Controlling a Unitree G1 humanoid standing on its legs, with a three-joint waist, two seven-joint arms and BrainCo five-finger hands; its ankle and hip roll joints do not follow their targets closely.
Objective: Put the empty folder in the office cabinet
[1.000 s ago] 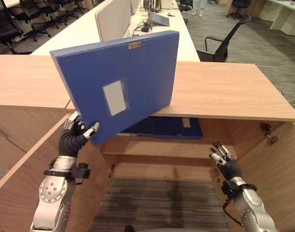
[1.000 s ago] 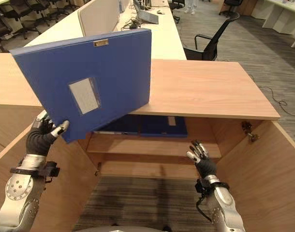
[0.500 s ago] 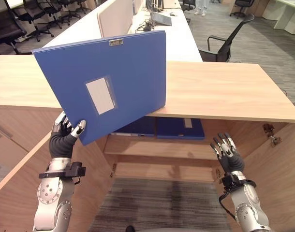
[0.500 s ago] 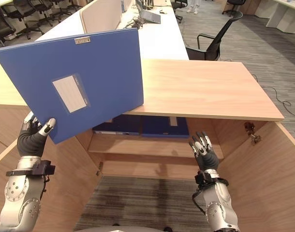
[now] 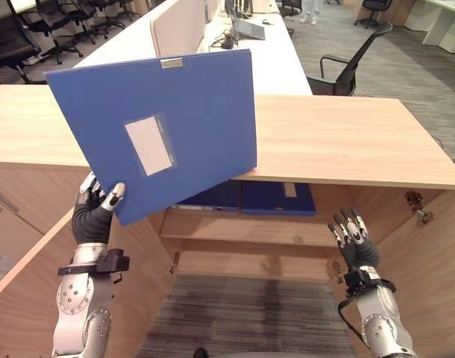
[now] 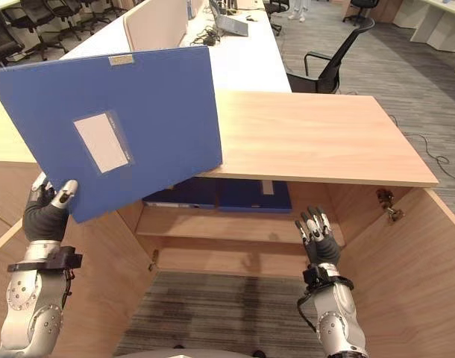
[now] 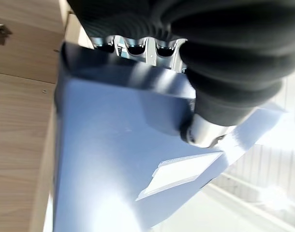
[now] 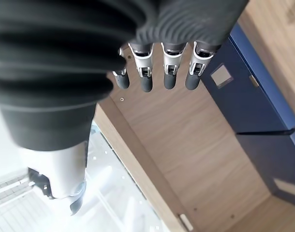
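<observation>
Tilting blue folder pinched by left robot hand, long edge slanting

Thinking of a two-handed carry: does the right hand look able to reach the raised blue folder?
Probably yes. The right hand is open and empty, low before the cabinet shelf, with open space up to the blue folder gripped by the left hand.
</observation>
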